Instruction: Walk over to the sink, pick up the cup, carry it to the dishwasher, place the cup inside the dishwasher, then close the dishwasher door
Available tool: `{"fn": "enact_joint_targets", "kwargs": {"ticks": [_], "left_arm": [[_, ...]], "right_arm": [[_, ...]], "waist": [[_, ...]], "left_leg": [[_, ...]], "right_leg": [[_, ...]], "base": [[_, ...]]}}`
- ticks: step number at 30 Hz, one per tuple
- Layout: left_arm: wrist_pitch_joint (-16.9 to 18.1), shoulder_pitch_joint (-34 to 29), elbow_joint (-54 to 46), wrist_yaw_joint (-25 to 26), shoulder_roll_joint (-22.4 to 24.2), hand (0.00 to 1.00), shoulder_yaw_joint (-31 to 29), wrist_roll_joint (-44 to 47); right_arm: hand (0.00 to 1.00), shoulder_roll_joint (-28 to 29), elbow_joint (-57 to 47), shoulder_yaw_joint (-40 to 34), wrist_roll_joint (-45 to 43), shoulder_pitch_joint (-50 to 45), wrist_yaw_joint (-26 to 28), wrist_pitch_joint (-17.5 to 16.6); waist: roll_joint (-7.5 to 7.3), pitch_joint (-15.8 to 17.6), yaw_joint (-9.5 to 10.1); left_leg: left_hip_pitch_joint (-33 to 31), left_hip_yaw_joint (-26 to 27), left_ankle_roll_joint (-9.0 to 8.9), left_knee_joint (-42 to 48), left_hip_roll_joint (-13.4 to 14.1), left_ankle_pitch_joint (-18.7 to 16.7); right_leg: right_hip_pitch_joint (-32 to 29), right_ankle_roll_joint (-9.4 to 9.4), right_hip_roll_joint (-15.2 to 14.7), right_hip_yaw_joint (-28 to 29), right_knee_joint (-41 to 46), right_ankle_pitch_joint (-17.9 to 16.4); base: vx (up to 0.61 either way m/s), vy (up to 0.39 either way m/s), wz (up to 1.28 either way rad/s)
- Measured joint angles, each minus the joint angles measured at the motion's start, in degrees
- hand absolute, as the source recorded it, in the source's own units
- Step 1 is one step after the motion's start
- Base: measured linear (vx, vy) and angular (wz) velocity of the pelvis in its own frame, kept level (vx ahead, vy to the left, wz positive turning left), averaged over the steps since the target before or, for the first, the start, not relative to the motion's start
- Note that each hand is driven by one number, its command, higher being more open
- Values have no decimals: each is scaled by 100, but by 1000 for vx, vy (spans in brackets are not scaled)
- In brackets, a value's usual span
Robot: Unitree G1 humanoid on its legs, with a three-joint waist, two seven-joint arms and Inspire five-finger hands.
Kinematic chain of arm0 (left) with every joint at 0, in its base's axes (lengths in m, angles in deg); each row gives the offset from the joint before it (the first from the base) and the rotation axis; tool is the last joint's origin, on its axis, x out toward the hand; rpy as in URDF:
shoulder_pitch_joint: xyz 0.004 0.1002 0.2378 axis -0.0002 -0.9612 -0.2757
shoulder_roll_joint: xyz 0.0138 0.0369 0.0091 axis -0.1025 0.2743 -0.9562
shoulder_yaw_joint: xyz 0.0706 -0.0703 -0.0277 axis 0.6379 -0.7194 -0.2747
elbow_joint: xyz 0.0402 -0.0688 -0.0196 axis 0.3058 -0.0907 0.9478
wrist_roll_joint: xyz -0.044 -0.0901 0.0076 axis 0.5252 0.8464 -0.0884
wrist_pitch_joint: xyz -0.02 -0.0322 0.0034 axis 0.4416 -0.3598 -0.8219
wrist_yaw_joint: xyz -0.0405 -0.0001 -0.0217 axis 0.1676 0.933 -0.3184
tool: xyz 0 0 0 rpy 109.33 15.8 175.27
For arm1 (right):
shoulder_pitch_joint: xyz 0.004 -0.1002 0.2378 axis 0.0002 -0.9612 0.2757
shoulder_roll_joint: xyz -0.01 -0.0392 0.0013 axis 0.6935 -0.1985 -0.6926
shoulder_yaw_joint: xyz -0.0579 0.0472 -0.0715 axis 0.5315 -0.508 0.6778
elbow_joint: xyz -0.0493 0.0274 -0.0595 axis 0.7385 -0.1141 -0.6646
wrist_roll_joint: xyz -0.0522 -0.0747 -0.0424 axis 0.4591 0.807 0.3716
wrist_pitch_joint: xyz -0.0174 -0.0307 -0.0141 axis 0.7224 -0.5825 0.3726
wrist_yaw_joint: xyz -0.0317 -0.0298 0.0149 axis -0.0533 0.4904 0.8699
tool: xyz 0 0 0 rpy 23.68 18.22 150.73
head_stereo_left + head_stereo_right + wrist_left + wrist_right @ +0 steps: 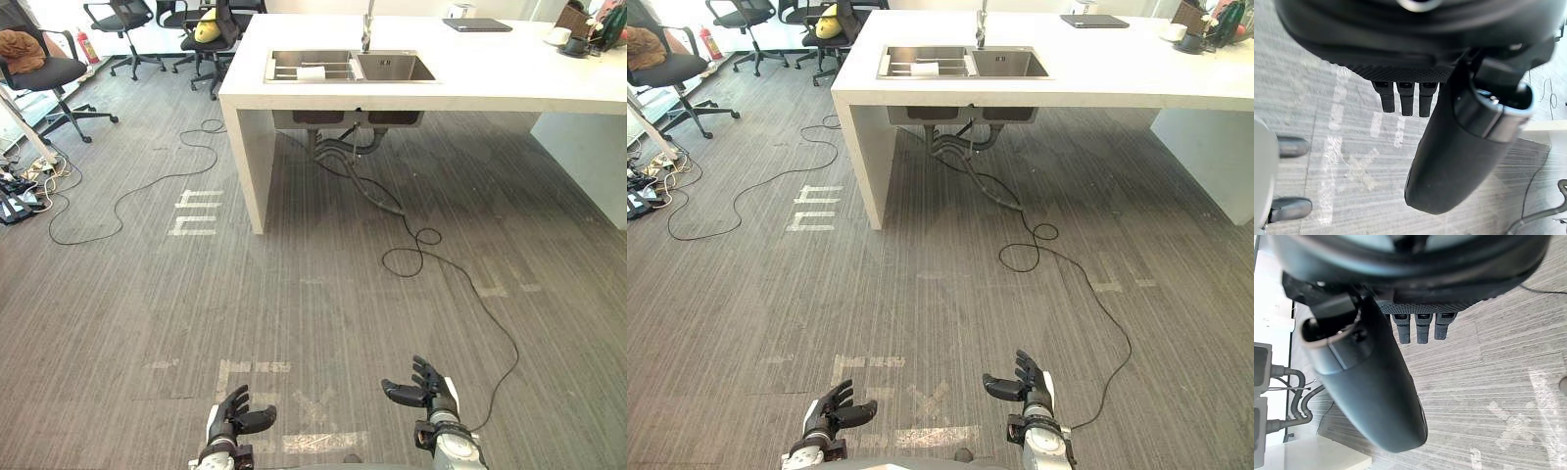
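Cup (311,72), white, sits in the sink's (397,69) left basin, upper centre. I judge it light, rigid and breakable, best gripped round its body. Left robot hand (229,419) and right robot hand (431,392), at the frame's bottom, hang loosely spread and empty.

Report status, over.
Left hand, right hand open, empty. White cup in sink, left basin, far ahead. Floor to cross first.

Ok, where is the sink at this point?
In the eye views the sink sits far ahead at the top, set in the left end of the white counter under the tap, with office chairs to its left.
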Motion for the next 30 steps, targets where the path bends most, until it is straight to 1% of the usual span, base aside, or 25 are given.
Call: {"fn": "enact_joint_targets", "kwargs": {"ticks": [4,13,22,30], "left_arm": [[-1,-21,71,5,-7,90,-141,1],[-1,-23,181,4,2,90,-165,11],[0,-14,76,8,4,90,-162,61],[10,-22,-535,14,12,90,-140,67]], "right_arm": [[90,-51,248,-11,-57,2,81,0],[90,-48,539,-137,-249,9,193,7],[90,-38,539,-146,-359,47,186,8],[90,-4,452,-206,-370,149,136,8]], "waist": [[-26,-4,1],[-90,16,0],[-104,22,2],[-115,31,4]], "left_leg": [[4,-33,90,-81,-11,76],[10,-100,146,-211,-50,198],[-9,-132,152,-295,-66,232],[-187,-54,123,-285,-64,195]], "right_leg": [[-2,-10,-1,-31,-33,39],[-19,-23,-28,-93,-65,81],[-66,-22,-42,-125,-65,80],[-255,-6,-42,-74,-64,58]], "base": [[-34,-5,4],[-38,1,4],[-7,2,1],[-3,0,-3]]}}
